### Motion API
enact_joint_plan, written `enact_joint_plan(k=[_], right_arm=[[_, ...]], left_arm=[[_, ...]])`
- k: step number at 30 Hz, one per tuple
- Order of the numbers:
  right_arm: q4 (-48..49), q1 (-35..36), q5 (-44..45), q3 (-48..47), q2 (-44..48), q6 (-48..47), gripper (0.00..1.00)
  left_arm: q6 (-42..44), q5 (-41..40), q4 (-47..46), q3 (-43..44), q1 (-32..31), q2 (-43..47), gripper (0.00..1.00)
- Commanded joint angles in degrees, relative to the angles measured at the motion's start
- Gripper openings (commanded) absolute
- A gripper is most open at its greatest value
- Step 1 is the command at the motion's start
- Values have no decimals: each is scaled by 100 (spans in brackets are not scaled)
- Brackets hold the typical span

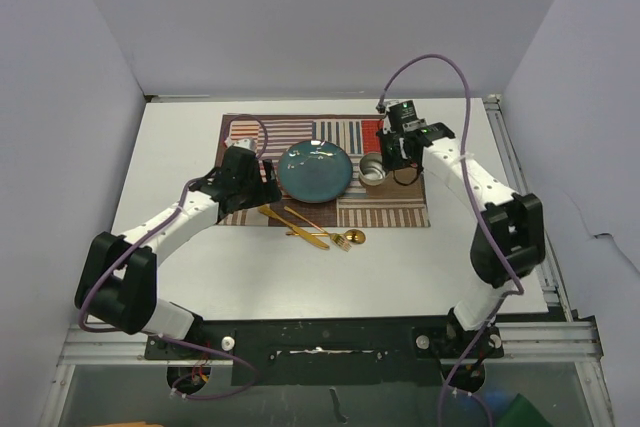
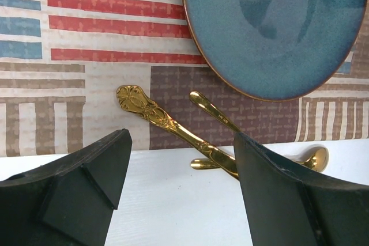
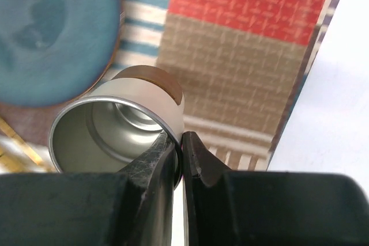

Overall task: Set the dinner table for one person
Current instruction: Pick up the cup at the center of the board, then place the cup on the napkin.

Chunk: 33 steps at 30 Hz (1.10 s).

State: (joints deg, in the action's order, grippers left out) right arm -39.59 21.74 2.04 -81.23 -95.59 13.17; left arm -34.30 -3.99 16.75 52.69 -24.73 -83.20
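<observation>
1. Black jaws of the right gripper (image 3: 179, 145) are clamping the thin wall of a silver metal cup (image 3: 109, 136), one jaw sitting inside the rim and the other outside it.
2. From the top camera, the right gripper (image 1: 388, 159) is hanging at the cup's (image 1: 375, 171) 2 o'clock side, and the cup is upright with its mouth facing up.
3. The cup is held in the air above a striped cloth placemat (image 3: 242, 67), just at 3 o'clock of a blue plate (image 1: 315, 169).
4. The left gripper (image 2: 181, 142) is hanging with its jaws spread wide and holding nothing.
5. It is hovering over the mat's near edge, at about 8 o'clock of the plate (image 2: 277, 27).
6. Gold cutlery (image 2: 151, 112) is lying at the plate's 6 o'clock, the handles crossing each other and reaching from the placemat (image 2: 86, 84) onto bare tabletop.
7. A gold spoon (image 1: 352, 238) is lying among them, its bowl resting off the mat on the white surface.
8. The dinner table (image 1: 170, 147) is carrying everything but the cup, with the placemat (image 1: 390, 209) sitting toward its 12 o'clock edge, and both arms are reaching in from 6 o'clock.
</observation>
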Motion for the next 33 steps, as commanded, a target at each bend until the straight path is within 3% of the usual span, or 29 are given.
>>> enact_joint_plan(k=[1, 7, 15, 20, 25, 33], right_arm=[[706, -96, 545, -936, -810, -572, 0], [763, -164, 921, -2076, -1990, -726, 0], [1581, -373, 1691, -2238, -2394, -893, 0], [1914, -740, 1282, -2634, -2791, -965, 0], [1527, -1001, 876, -3638, -3458, -792, 0], [1435, -1171, 486, -4237, -3973, -554, 0]], left_arm=[[-39, 134, -360, -10, -32, -73, 73], [-63, 207, -509, -111, -57, -171, 73], [-102, 259, -622, -270, -92, -295, 73], [-84, 232, -624, -315, -115, -322, 73], [-68, 172, -625, -380, -120, -370, 73], [-61, 160, -665, -344, -137, -612, 73]])
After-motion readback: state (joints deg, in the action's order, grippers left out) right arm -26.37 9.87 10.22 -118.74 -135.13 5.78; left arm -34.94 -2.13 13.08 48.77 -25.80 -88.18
